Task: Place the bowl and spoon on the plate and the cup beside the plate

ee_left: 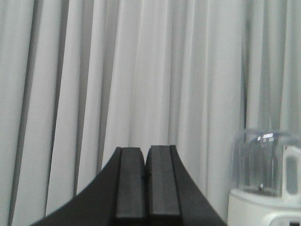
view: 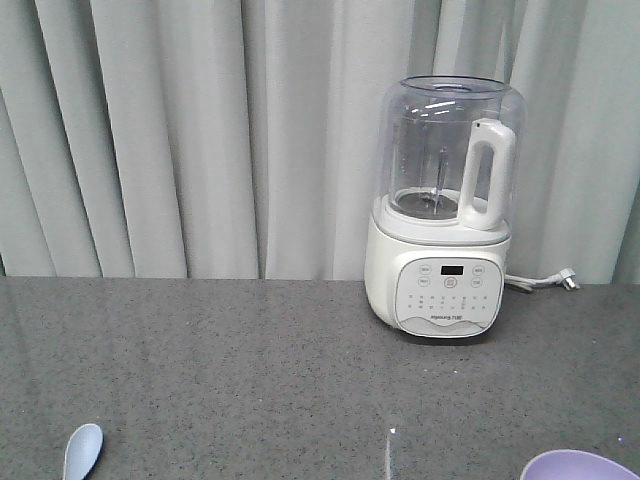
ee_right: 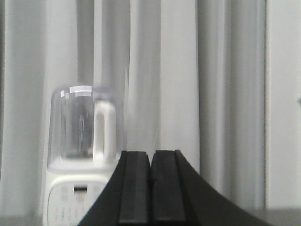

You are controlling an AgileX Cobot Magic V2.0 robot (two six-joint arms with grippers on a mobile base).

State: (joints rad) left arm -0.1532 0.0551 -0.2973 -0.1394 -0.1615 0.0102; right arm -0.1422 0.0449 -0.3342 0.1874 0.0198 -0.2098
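Spoon [view: 83, 450], a short pale blue plastic one with a rounded scoop, lies on the speckled grey countertop [view: 250, 370] at the front view's lower left edge. The small round lavender-purple matte bowl [view: 580, 466] shows only its rim at the lower right edge, well apart from the spoon.

The left gripper [ee_left: 146, 153] is held level and points at the pleated grey-white curtain [ee_left: 141, 70]. Its black fingers are pressed flat together with nothing between them. The right gripper [ee_right: 151, 155] is posed the same way, also closed and empty.

A white blender with a clear jug and white handle [view: 440, 210] stands ahead and to the right of the left gripper, and ahead and to the left of the right gripper. Only the front view shows the spoon and bowl, so where they lie relative to either gripper cannot be told. Only the wrist views show the grippers.
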